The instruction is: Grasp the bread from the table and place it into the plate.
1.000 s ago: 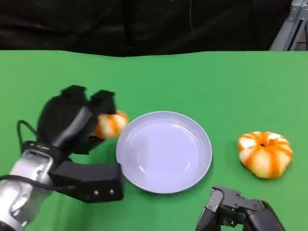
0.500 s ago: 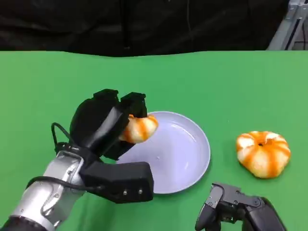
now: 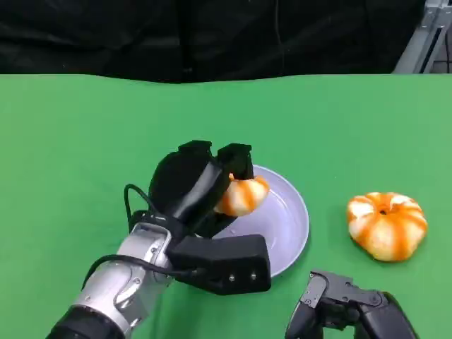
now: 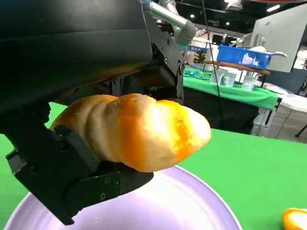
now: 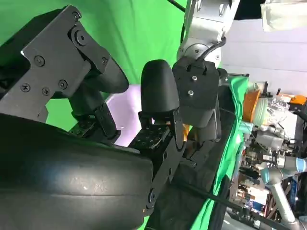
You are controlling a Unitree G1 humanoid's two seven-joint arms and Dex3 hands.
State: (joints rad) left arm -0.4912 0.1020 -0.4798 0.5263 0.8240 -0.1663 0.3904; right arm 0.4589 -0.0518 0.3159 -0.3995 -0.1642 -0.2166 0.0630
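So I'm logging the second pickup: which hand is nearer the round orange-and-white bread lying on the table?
Right. The right hand sits at the near table edge, just in front of that bread. The left hand is across the plate, holding another bread piece.

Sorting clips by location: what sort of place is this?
Probably a robotics lab or exhibition hall: a green-covered table, another robot arm behind it, and further green tables with containers under hall lighting.

Bright even light, wrist views perhaps soft
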